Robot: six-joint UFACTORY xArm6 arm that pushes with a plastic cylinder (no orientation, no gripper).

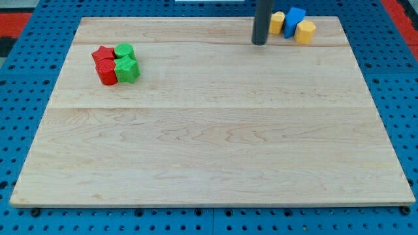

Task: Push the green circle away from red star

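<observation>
We have the pale wooden board filling most of the view, lying on a blue pegboard surface. Next in size is our dark straight rod, entering from the view's top; our tip rests on the board near twelve o'clock, holding nothing and touching no block, since it is a bare rod with nothing to open or close. Just beside it, towards one o'clock, sits a small cluster: a blue block between two yellow blocks, their shapes unclear. Far off at ten o'clock, four blocks are packed tight: the red star, the green circle touching it on its three o'clock side, a second red block and a green star-like block below them. The risk, as we judge it, is crowding: approaching carelessly could shove the red star along with the green circle, or drag the lower green block, leaving them together.
</observation>
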